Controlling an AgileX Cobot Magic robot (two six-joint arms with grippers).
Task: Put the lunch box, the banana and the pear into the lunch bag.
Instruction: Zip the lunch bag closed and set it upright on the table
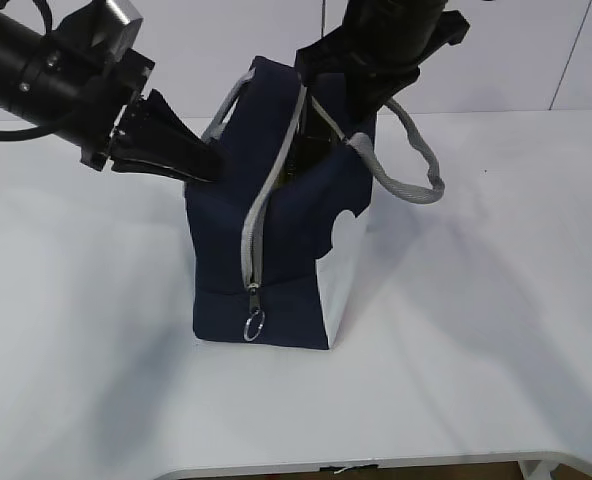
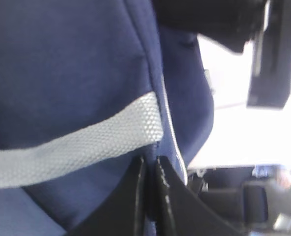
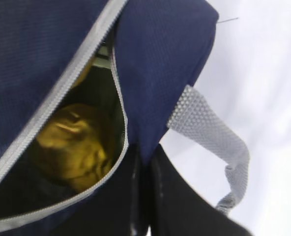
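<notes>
Lunch bag point(image 1: 276, 230), a boxy navy-blue fabric one with a grey zipper point(image 1: 266, 200), stands upright on the white desk point(image 1: 496, 330), its zipper partly undone. Inside its opening a squat yellow-orange pear point(image 3: 74, 145) is seen; whether the lunch box and banana are inside cannot be told. The left hand point(image 2: 149, 191) is pressed together on the bag's fabric beside the grey webbing handle point(image 2: 76, 147); the right hand point(image 3: 144, 191) is pinched on the opening's edge. For closing, both edges should be held taut and level, so the pear is not caught.
</notes>
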